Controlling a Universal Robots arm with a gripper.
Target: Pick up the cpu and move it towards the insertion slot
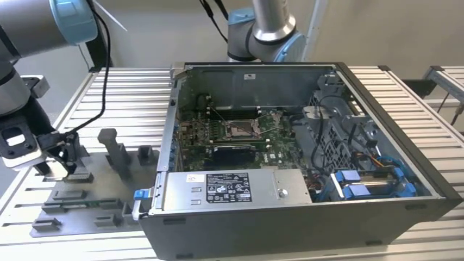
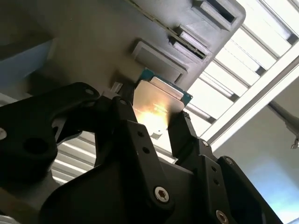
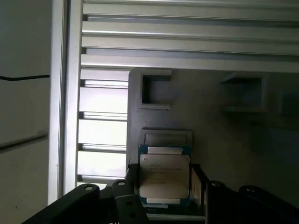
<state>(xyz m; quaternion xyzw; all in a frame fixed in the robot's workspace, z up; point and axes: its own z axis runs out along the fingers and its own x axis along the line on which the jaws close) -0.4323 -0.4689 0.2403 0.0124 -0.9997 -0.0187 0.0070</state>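
Note:
The cpu [image 3: 164, 179] [image 2: 156, 105] is a small square chip with a silvery top and a green rim. It sits between my black fingers [image 2: 180, 133] in both wrist views, just over the grey tray [image 3: 210, 116]. My gripper [image 1: 60, 163] is at the exterior view's left, low over that tray [image 1: 80, 204], and its fingers lie against two opposite edges of the chip. The insertion slot [image 1: 239, 129], a square socket with a metal frame on the green board, lies inside the open computer case [image 1: 305, 163], well off towards the exterior view's right.
Upright grey blocks [image 1: 116, 152] stand on the tray beside my gripper. The case's left wall [image 1: 217, 190] rises between tray and socket. A second arm's base [image 1: 261, 32] stands behind the case. Slatted aluminium table [image 1: 116, 103] lies underneath.

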